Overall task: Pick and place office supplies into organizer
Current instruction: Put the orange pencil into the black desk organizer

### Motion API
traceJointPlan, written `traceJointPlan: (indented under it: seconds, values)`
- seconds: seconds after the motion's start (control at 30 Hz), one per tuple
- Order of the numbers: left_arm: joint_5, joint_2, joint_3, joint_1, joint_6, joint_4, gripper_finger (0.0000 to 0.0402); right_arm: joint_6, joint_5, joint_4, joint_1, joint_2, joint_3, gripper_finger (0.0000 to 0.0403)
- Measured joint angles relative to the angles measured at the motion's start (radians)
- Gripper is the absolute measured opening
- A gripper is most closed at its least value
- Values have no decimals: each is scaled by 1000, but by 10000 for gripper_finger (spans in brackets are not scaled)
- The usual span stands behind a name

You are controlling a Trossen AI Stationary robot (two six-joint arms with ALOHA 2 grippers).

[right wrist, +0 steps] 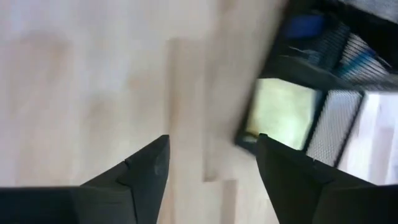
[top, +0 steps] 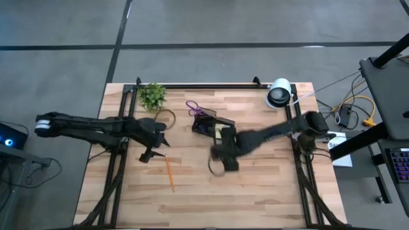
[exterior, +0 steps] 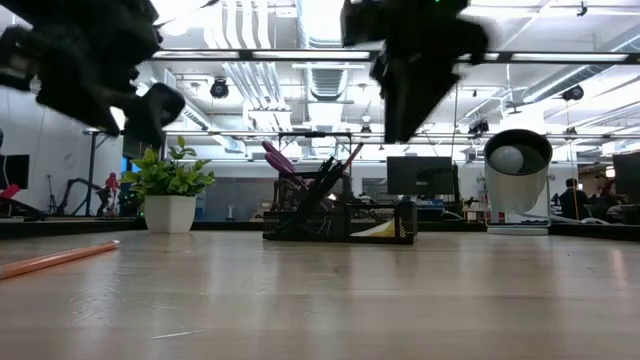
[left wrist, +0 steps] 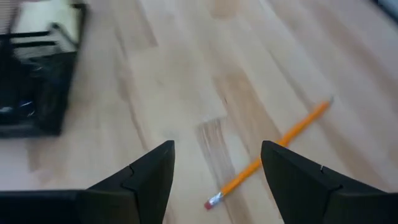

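Observation:
The orange pencil (top: 169, 172) lies flat on the wood near the table's middle-left; it also shows in the left wrist view (left wrist: 273, 151) and the low view (exterior: 58, 259). My left gripper (left wrist: 217, 158) hovers open above it, just beyond its eraser end (left wrist: 212, 201). The black organizer (top: 211, 125) stands toward the far middle, with purple-handled scissors (top: 193, 107) and pens upright in it (exterior: 325, 175) and the yellow sticky-note pad (right wrist: 280, 112) in its tray. My right gripper (right wrist: 211, 155) hangs open and empty over the table, near-side of the organizer.
A small green plant in a white pot (top: 152, 96) stands at the far left, a round white-and-black device (top: 279, 92) at the far right. Bare wood stretches along the near half of the table (top: 211, 198).

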Motion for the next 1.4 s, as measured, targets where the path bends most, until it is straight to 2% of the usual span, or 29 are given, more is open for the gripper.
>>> traceJointPlan:
  seconds: [0.13,0.27,0.47,0.63,0.77,1.23,1.4]
  values:
    - [0,133,13,-23,101,0,224,-16,9,2,112,1,-1,226]
    - [-5,266,28,-51,202,0,224,52,23,5,173,1,-4,225]
    - [-89,414,59,-70,292,-8,224,140,36,5,190,1,-5,226]
    - [-151,489,82,-70,362,-10,215,148,37,7,190,1,-5,226]
    - [-160,521,83,-74,390,-35,180,149,37,8,190,1,-5,226]
    - [-162,548,70,-104,386,-40,16,165,37,10,190,1,-5,226]
    - [-175,565,87,-107,356,-47,6,229,37,10,190,1,-5,226]
